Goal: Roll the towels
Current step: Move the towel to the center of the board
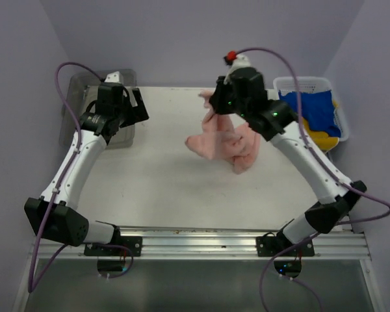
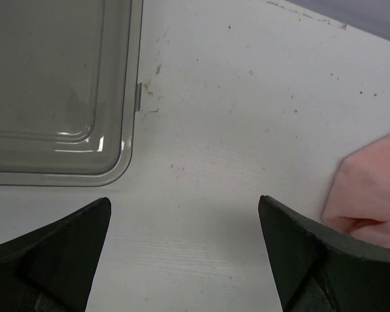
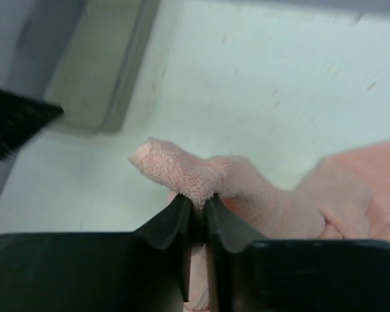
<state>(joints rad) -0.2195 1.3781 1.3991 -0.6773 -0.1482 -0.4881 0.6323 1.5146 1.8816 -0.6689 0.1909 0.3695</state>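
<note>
1. Top external view showed the right gripper (image 1: 213, 107) raised over the far middle of the table (image 1: 162, 188), its jaws clamped on one corner of the salmon pink towel (image 1: 224, 146); the rest of that cloth hung down and lay crumpled on the tabletop just below the grip and to its right
2. Right wrist view showed the same hold up close; the two black fingers (image 3: 175, 224) met on a fold of pink terry, and a short nub of cloth stuck out past the tips
3. At the far left the left gripper (image 1: 138, 107) hovered with its jaws wide apart and nothing between them; its wrist view showed bare table between the tips, the grey translucent tray (image 2: 52, 84) just beyond on the left, and an edge of the pink cloth at the right, apart from the fingers
4. The royal blue towel (image 1: 318, 110) and the yellow towel (image 1: 322, 140) lay bunched inside the white mesh basket (image 1: 305, 81) at the far right corner; the blue one sat toward the far side, the yellow one nearer
</note>
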